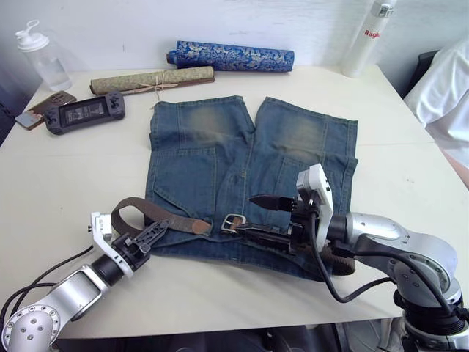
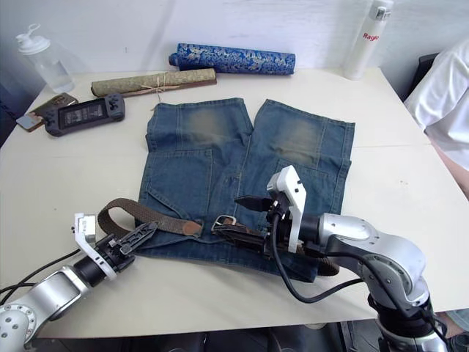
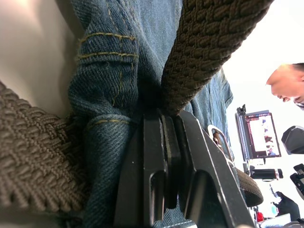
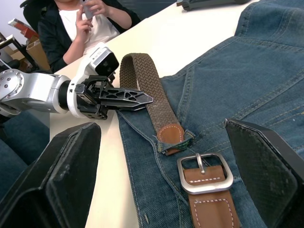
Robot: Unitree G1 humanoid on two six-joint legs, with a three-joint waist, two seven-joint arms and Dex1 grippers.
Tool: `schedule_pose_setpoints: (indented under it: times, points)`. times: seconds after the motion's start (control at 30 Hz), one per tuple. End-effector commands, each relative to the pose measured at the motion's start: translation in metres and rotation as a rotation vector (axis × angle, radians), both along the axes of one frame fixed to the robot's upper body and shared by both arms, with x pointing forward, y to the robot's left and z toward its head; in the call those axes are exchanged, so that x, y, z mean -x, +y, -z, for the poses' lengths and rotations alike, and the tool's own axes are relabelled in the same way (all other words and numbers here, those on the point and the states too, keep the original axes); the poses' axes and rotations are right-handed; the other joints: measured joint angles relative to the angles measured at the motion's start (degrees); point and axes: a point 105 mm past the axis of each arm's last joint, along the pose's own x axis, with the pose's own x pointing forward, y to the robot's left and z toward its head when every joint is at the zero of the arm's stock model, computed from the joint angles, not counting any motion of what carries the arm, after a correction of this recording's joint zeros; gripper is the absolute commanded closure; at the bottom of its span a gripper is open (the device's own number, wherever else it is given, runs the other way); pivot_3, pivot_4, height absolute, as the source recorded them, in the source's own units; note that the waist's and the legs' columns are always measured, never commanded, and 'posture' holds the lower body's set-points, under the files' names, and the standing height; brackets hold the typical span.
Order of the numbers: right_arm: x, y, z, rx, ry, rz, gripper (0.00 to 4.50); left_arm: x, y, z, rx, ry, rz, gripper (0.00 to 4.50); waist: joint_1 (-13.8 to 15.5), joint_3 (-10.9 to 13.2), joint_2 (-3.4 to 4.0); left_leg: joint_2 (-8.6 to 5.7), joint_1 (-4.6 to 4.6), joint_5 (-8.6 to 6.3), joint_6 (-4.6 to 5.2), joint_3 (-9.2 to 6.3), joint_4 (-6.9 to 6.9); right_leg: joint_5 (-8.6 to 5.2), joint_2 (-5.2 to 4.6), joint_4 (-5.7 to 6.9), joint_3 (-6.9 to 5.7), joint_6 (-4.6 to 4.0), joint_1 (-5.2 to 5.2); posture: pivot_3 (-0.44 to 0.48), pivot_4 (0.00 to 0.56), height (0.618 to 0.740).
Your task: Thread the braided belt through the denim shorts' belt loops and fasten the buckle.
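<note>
Left gripper [image 1: 146, 236] at about 8 o'clock of the table [image 1: 66, 169], fingers pressed together at the left corner of the waistband; the left wrist view shows them closed with denim and woven strap right at the tips, though whether any fabric is actually pinched I cannot tell. Braided belt [image 1: 150, 211] loops out past the left edge of the denim shorts [image 1: 242, 169] and comes back in, its tan tip [image 4: 170, 133] poking through a front belt loop [image 4: 175, 145] near 6 o'clock of the shorts. Buckle [image 1: 233, 222] lies flat just right of the tip, prong up the middle, not yet engaged. Right gripper [image 1: 272, 218] sits over the waistband right of the buckle, jaws spread wide and holding nothing; the right wrist view shows both pads straddling the buckle with clear gap either side. The rest of the belt runs under that arm toward 4 o'clock.

Step judged: threading looks nearly done, fastening stage starting. Next move probably calls for the right gripper to pin or lift the buckle frame while the left pulls slack from the loose loop and feeds the tip through the frame; the tip needs more free length first.

Rolled mats, a handheld console and bottles sit at 10 to 1 o'clock, well apart.
</note>
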Motion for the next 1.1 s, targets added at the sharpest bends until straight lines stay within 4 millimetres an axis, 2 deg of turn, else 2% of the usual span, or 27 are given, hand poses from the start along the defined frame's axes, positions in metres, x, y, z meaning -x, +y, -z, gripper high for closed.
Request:
schedule_pose_setpoints:
  times: [0.03, 0.17, 0.3, 0.4, 0.57, 0.8, 1.1]
  points:
    - [0.008, 0.004, -0.009, -0.019, -0.055, -0.027, 0.08, 0.003, 0.006, -0.01, 0.005, -0.021, -0.007, 4.5, -0.03, 0.0, 0.0, 0.0, 0.0, 0.0, 0.0, 0.0, -0.01, 0.0, 0.0, 0.0, 0.0, 0.0, 0.0, 0.0, 0.15, 0.645]
    - [0.008, 0.005, -0.008, -0.025, -0.053, -0.028, 0.08, 0.005, 0.018, -0.019, 0.024, -0.038, -0.041, 4.5, -0.03, 0.01, 0.01, 0.0, 0.0, 0.0, 0.0, 0.0, -0.01, 0.0, 0.0, -0.02, 0.0, 0.0, -0.01, 0.0, 0.15, 0.645]
    - [0.008, 0.007, -0.004, -0.025, -0.044, -0.03, 0.08, 0.006, 0.036, -0.037, 0.099, -0.067, -0.107, 4.5, -0.01, 0.01, 0.0, 0.01, 0.0, 0.0, 0.0, 0.0, -0.01, 0.0, 0.0, -0.03, 0.0, 0.0, -0.01, 0.0, 0.15, 0.645]
    - [0.008, 0.009, -0.003, -0.029, -0.04, -0.033, 0.08, 0.014, 0.039, -0.032, 0.038, -0.038, -0.072, 4.5, -0.1, 0.03, 0.05, 0.01, -0.01, 0.0, 0.0, 0.0, -0.01, 0.0, -0.01, -0.06, 0.0, 0.0, -0.01, 0.0, 0.15, 0.645]
    - [0.008, 0.011, -0.003, -0.039, -0.042, -0.038, 0.08, 0.023, 0.025, -0.032, -0.041, -0.035, 0.017, 4.5, -0.07, 0.07, 0.1, 0.01, -0.03, 0.0, 0.0, 0.03, -0.02, 0.0, 0.0, -0.2, 0.0, -0.01, 0.0, 0.0, 0.15, 0.645]
    - [0.009, 0.013, -0.004, -0.053, -0.042, -0.038, 0.08, 0.012, 0.005, -0.05, -0.093, -0.103, 0.047, 4.5, 0.06, 0.07, 0.11, 0.0, -0.04, 0.0, 0.0, 0.04, -0.05, 0.02, 0.0, -0.41, 0.0, -0.04, 0.09, 0.0, 0.15, 0.645]
    - [0.011, 0.016, -0.005, -0.067, -0.044, -0.038, 0.08, 0.019, -0.013, -0.042, -0.379, -0.128, 0.105, 4.5, -0.08, 0.09, 0.14, 0.01, -0.02, 0.0, 0.0, 0.08, -0.1, 0.03, 0.0, -0.41, 0.02, -0.03, 0.07, 0.0, 0.15, 0.645]
